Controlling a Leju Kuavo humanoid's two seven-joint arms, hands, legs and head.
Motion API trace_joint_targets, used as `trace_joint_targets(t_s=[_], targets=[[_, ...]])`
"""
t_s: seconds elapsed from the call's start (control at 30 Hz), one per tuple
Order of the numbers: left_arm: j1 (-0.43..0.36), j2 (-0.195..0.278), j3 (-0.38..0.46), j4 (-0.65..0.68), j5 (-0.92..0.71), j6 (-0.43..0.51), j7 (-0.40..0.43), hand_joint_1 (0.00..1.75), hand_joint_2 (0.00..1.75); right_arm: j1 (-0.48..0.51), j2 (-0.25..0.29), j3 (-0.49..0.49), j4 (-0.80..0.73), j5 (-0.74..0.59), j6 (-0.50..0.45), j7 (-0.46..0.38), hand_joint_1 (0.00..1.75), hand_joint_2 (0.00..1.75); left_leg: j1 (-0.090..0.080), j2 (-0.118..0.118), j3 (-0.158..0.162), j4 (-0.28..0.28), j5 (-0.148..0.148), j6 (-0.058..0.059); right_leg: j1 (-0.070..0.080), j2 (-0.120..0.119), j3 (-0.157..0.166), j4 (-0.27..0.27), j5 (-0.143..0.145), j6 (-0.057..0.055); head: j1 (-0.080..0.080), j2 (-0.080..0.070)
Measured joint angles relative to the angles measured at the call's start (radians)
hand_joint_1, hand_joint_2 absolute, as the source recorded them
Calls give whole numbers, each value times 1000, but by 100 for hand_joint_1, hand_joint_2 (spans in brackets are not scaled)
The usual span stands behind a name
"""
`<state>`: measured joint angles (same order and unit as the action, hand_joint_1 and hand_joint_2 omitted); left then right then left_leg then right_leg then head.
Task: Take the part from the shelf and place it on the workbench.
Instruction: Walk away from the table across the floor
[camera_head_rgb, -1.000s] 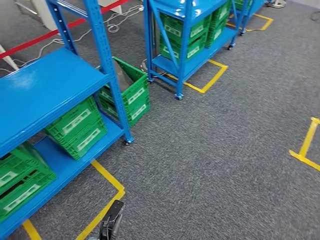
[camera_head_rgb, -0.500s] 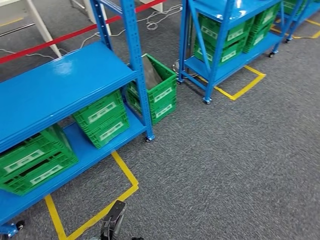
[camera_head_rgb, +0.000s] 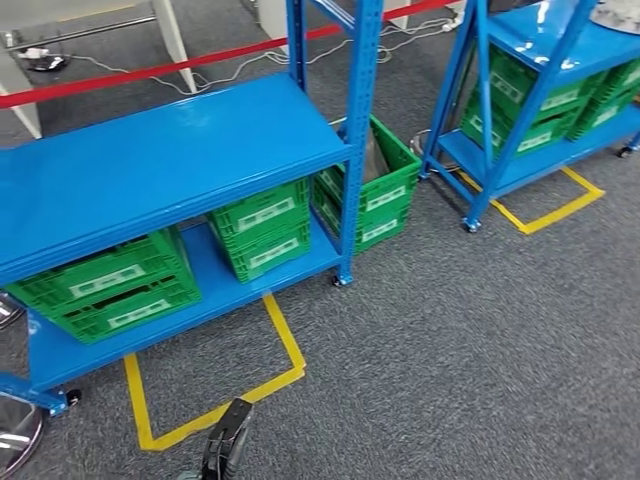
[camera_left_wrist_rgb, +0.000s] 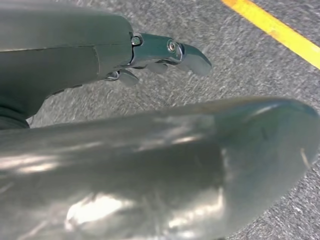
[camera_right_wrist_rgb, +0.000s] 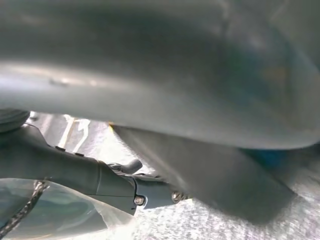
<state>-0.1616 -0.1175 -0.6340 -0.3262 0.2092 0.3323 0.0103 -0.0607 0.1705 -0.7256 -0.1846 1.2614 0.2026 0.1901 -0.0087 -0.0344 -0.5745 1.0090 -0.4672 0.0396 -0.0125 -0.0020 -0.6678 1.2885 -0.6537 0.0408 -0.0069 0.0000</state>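
Blue steel shelf rack (camera_head_rgb: 173, 160) stacked with green plastic crates (camera_head_rgb: 264, 225) fronts the robot, left hand (camera_head_rgb: 224, 450) hanging loosely spread as if for walking; right hand (camera_right_wrist_rgb: 113, 185) unreadable, part not discernible.

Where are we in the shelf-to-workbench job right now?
Done: nothing these views confirm; I cannot pick out the part. In hand: head view faces the blue metal shelf holding green plastic crates; left hand hangs over grey carpet, fingers straight, gripping nothing. This fits walking up to fetch or having delivered already.
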Motion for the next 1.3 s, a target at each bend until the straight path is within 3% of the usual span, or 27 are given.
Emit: trace_joint_targets(t_s=[0.07, 0.13, 0.17, 0.2, 0.27, 0.3, 0.33, 0.4, 0.47, 0.5, 0.53, 0.57, 0.63, 0.7, 0.73, 0.77, 0.8, 0.87, 0.93, 0.97, 1.0, 1.03, 1.07, 1.13, 1.2, 1.27, 1.3], targets=[[1, 0, 0, 0, 0, 0, 0, 0, 0, 1, 0, 0, 0, 1, 0, 1, 0, 0, 4, -29, 2, 5, -4, -5, -4, 11, 29, -94, 78, 4, 0, 0], [0, 0, 0, 0, -1, 0, 0, 0, 0, 2, 0, 0, 0, 3, 1, 0, 0, 0, 7, -54, 0, 15, -10, -16, -10, 50, 82, -214, 129, 4, 1, 0], [-1, 0, 0, 0, -2, 0, 0, 0, 44, 1, 1, 0, 1, 4, 1, 0, 0, 0, 7, -63, -2, 19, -12, -22, -12, 67, 98, -246, 135, 1, 2, 0], [-1, 0, 0, 0, -5, 0, 0, 0, 44, 1, 1, 0, 1, 5, 0, -1, 0, 0, 7, -72, -6, 21, -12, -27, -11, 75, 106, -256, 130, -5, 1, 0], [2, 1, -1, 0, -9, -1, 3, 0, 44, 0, 1, 0, 1, 6, -6, -1, 0, 0, 8, -83, -10, 22, -11, -35, -9, 59, 111, -260, 132, -19, 0, 0], [4, 2, -1, 0, -7, -2, 7, 0, 0, 0, 2, 0, 1, 6, -11, 1, 0, 0, 8, -70, -13, 30, -17, -39, -9, 49, 113, -261, 132, -25, -1, 0], [5, 2, -1, 0, -4, -4, 11, 0, 0, -1, 2, 0, 1, 7, -15, 5, 0, 0, 7, -47, -23, 53, -32, -43, -10, 38, 116, -262, 132, -31, -4, 0], [5, 2, -1, 0, 8, -8, 16, 0, 0, 1, 2, 0, 1, 7, -19, 21, 0, 0, 5, 6, -73, 162, -90, -51, -8, 11, 120, -264, 129, -41, -8, 0], [8, 2, -1, 1, 17, -8, 17, 0, 0, 3, 0, 0, 1, 3, -20, 35, 0, 0, 8, 23, -135, 290, -139, -54, -5, -18, 123, -264, 124, -47, -9, 0], [12, 3, 0, 2, 17, -8, 17, 0, 0, 3, 0, 0, 1, 3, -20, 38, 0, 0, 8, 25, -147, 314, -137, -54, -5, -31, 125, -264, 121, -47, -9, 0], [16, 3, 0, 3, 13, -9, 16, 0, 0, 3, 0, 0, 1, 8, -20, 39, 0, 0, 8, 27, -140, 297, -114, -53, -4, -43, 129, -264, 118, -48, -10, 0], [18, 4, 0, 4, 7, -9, 16, 0, 0, 3, 0, 3, 1, 18, -19, 39, 0, 0, 8, 35, -115, 243, -77, -49, -3, -54, 134, -264, 114, -47, -10, 0], [13, 6, -1, 6, -6, -9, 20, 0, 0, 2, 0, 11, 1, 39, -20, 38, 0, 0, -1, 76, -53, 108, -14, -36, 1, -76, 144, -264, 105, -42, -10, 0], [2, 7, -1, 6, -9, -10, 26, 0, 0, 1, 0, 19, 1, 47, -28, 36, 0, 0, -11, 105, -24, 40, -3, -25, 6, -98, 148, -264, 98, -34, -9, 0], [0, 8, -1, 7, -9, -10, 28, 0, 0, -1, 0, 22, 1, 48, -34, 34, 0, 0, -14, 99, -23, 34, -7, -23, 8, -109, 150, -265, 96, -29, -8, 0], [1, 10, -1, 7, -8, -9, 29, 0, 44, -3, 0, 24, 1, 49, -40, 32, 0, 0, -12, 88, -22, 29, -8, -20, 8, -117, 152, -266, 93, -25, -7, 0], [3, 11, -1, 7, -8, -8, 29, 0, 87, -5, 0, 26, 0, 49, -45, 30, 0, 0, -9, 77, -19, 23, -6, -16, 7, -109, 152, -263, 87, -21, -6, 0], [4, 12, 0, 8, -8, -5, 29, 0, 175, -7, 0, 29, 0, 51, -50, 24, 0, 0, -1, 55, -13, 13, -2, -7, 3, -60, 127, -206, 52, -14, -2, 0], [1, 11, 0, 8, -7, -3, 29, 0, 175, -5, 0, 32, 0, 53, -51, 20, 0, 0, 1, 32, -12, 12, -1, -1, 0, -11, 61, -79, -2, -9, 1, 0], [2, 10, 0, 8, -7, -3, 29, 0, 175, -4, 0, 33, 0, 55, -52, 18, 0, 0, 2, 19, -12, 12, -2, 0, 0, -4, 27, -21, -18, -6, 2, 0], [3, 10, 0, 8, -6, -4, 29, 0, 175, -3, -1, 33, 0, 55, -54, 18, 0, 0, 2, 6, -10, 13, -2, 0, 0, -1, 3, 9, -16, -4, 2, 0], [5, 10, 0, 8, -6, -4, 28, 0, 175, -3, -1, 33, 0, 55, -58, 18, 0, 0, 3, -8, -9, 13, -3, -1, -1, 0, -3, 1, 8, -2, 2, 0], [6, 10, 0, 8, -7, -4, 28, 0, 175, -3, -2, 34, 0, 53, -62, 19, 0, 0, 4, -21, -6, 14, -4, -3, -3, 4, 10, -45, 48, 0, 2, 0], [5, 8, 0, 8, -8, -5, 28, 0, 175, -3, -2, 34, 0, 47, -70, 22, 0, 0, 6, -44, -4, 21, -10, -12, -8, 28, 62, -177, 118, 3, 4, 0], [4, 8, 0, 8, -9, -5, 28, 0, 175, -4, -3, 34, 1, 43, -73, 22, 0, 0, 5, -61, -9, 27, -12, -24, -11, 52, 95, -244, 135, -2, 5, 0], [6, 9, 0, 8, -9, -5, 28, 0, 175, -5, -3, 33, 0, 41, -76, 22, 0, 0, 7, -73, -13, 27, -10, -34, -9, 50, 102, -249, 133, -16, 5, 0], [7, 9, 0, 8, -9, -5, 28, 0, 175, -5, -3, 33, 0, 41, -76, 22, 0, 0, 7, -66, -14, 29, -12, -39, -9, 45, 104, -251, 135, -22, 5, 0]])
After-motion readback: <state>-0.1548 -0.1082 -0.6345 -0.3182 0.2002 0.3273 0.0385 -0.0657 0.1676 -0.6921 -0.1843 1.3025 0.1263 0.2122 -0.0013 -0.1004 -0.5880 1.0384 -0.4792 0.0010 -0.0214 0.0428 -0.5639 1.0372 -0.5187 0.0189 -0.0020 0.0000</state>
